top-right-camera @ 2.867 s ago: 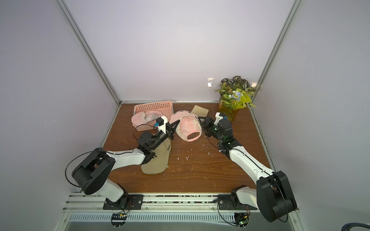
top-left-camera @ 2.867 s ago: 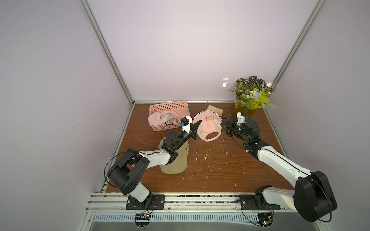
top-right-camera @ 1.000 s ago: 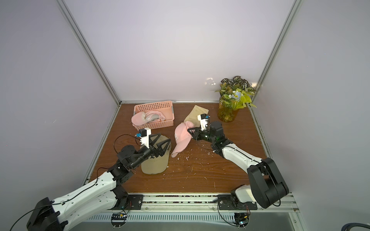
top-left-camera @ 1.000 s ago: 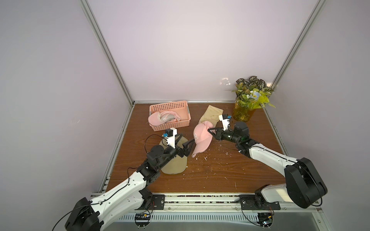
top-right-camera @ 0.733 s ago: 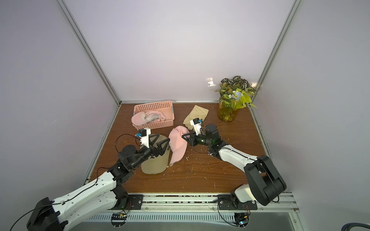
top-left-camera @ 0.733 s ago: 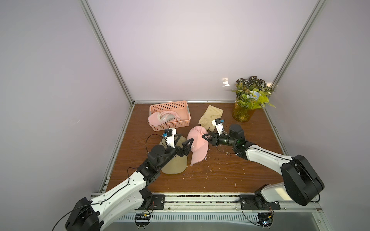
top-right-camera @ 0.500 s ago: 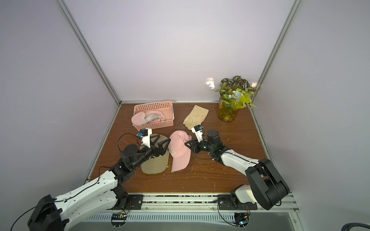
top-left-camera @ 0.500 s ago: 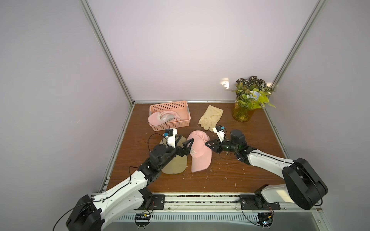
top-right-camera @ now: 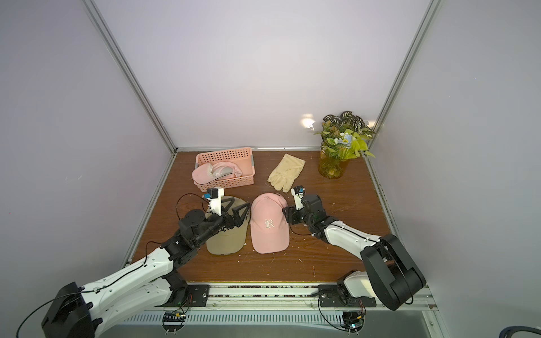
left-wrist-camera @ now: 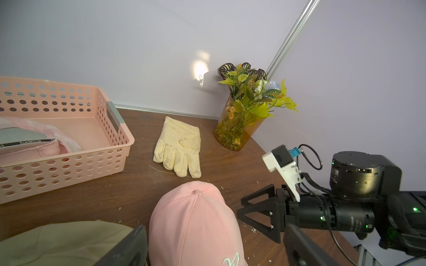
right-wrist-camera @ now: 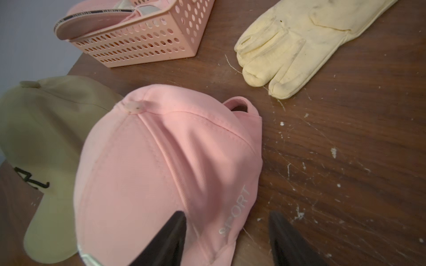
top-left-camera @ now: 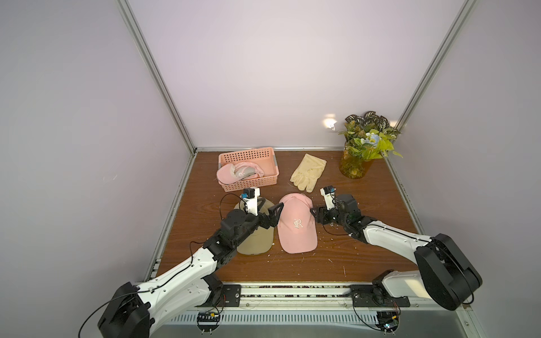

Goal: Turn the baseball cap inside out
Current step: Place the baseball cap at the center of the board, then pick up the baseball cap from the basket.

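Beside right gripper (top-left-camera: 315,216), pink cap (top-left-camera: 295,226).

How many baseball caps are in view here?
3: a pink cap lying mid-table, a tan cap beside it, and a second pink cap in the pink basket behind them. The basket might hide more.

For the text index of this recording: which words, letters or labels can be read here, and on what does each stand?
"R": front of the pink cap.
"SPORT": that cap's side, in the right wrist view.
Black angular mark on the tan cap: only partly seen, letter unclear.
Lettering on the band of the second pink cap, in the basket: too blurred to read.
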Controlling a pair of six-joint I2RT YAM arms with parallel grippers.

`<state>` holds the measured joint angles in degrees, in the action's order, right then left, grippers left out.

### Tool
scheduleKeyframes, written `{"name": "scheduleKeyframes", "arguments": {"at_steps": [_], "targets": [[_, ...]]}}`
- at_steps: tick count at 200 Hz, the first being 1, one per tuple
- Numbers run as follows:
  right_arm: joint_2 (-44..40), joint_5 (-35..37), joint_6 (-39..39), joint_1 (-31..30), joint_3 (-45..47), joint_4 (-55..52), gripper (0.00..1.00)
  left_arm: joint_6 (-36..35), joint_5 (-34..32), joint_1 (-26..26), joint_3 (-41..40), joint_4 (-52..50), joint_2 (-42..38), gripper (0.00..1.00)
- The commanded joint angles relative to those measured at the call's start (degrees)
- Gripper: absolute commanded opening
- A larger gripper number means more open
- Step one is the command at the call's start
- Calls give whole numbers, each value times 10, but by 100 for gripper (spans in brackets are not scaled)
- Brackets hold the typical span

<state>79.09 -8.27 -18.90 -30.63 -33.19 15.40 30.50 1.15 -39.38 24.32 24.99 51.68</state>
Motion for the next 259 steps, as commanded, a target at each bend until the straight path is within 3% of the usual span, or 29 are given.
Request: {"name": "scheduleKeyframes", "arguments": {"at_steps": [1, 21, 60, 88, 113, 183, 226, 259], "targets": [[25, 13, -2, -2, -26, -4, 62, 15, -12, 19, 35, -44, 11, 93], [36, -25, -6, -2, -26, 16, 62, 9, -18, 50, 72, -109, 30, 93], [38, -80, -18, -2, -28, 42, 62, -76, -49, 106, 185, -239, 99, 93], [8, -46, -13, -1, -35, 14, 63, -130, -45, 157, 272, -321, 176, 93], [-31, 18, -2, 2, -40, -28, 65, -167, -91, 190, 335, -377, 249, 91], [-85, 37, 4, 23, -31, -66, 66, -356, -148, 217, 438, -444, 389, 93], [-80, 35, 4, 25, -34, -73, 66, -383, -186, 233, 473, -453, 444, 88], [-80, 39, 4, 25, -34, -77, 66, -390, -164, 251, 480, -447, 467, 74]]}}
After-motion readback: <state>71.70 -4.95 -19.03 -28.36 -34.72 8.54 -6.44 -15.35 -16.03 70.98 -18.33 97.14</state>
